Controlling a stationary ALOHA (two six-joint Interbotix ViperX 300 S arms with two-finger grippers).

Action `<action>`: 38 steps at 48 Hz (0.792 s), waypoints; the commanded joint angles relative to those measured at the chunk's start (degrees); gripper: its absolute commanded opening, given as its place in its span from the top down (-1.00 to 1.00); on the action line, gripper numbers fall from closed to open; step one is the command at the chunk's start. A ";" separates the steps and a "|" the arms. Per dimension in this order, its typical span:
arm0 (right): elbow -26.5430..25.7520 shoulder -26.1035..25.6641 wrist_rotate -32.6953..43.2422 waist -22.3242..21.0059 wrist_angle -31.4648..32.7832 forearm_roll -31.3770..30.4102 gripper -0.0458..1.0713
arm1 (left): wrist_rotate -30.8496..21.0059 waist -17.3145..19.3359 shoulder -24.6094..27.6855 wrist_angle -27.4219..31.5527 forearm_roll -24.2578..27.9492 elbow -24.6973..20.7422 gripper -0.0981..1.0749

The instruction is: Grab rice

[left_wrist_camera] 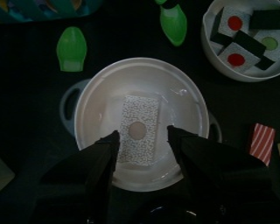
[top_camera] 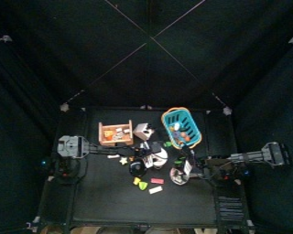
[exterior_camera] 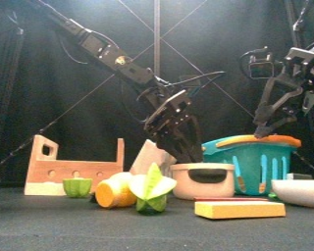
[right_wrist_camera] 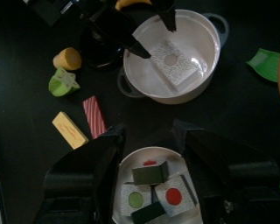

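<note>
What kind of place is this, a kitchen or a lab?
Most likely a robot test pen, not a kitchen: black curtains surround a small table of toy food, such as the rice block in a white pot.

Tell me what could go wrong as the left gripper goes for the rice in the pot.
1. The rice block lies flat on the white pot's floor, so the open left gripper may hit bottom or skid off it.
2. The pot wall sits close to the jaws; one could catch it and shove or tip the pot.
3. The sushi bowl beside the pot could get bumped.
</note>
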 commanded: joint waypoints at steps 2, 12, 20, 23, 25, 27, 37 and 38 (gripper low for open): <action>-0.44 -0.18 -0.09 -0.09 -0.35 0.18 -0.58 | 0.00 -0.18 -1.85 0.35 0.18 -0.97 -0.61; -0.44 -0.09 -0.09 -0.09 -0.35 0.09 -0.58 | 0.18 -0.35 -6.50 5.36 2.20 0.70 -0.61; -0.44 -0.18 0.00 -0.09 -0.35 0.26 -0.58 | -0.09 -3.08 -10.90 11.78 5.36 3.96 -0.61; -0.35 -0.18 0.00 -0.09 -0.35 0.26 -0.58 | -0.44 -4.22 -12.57 13.97 6.33 5.36 -0.61; -0.35 -0.09 0.00 -0.09 -0.26 0.26 -0.58 | -0.53 -4.92 -13.97 15.38 6.68 6.59 -0.61; -0.26 -0.09 0.00 -0.09 -0.35 0.26 -0.58 | -0.53 -5.54 -14.94 16.26 6.94 7.91 -0.61; -0.09 -0.18 0.00 -0.09 -0.35 0.70 -0.58 | -0.53 -6.24 -20.30 18.28 7.03 15.64 -0.61; -0.09 -0.18 0.00 -0.09 -0.35 0.70 -0.58 | -0.44 -6.15 -20.92 18.28 7.21 16.26 -0.61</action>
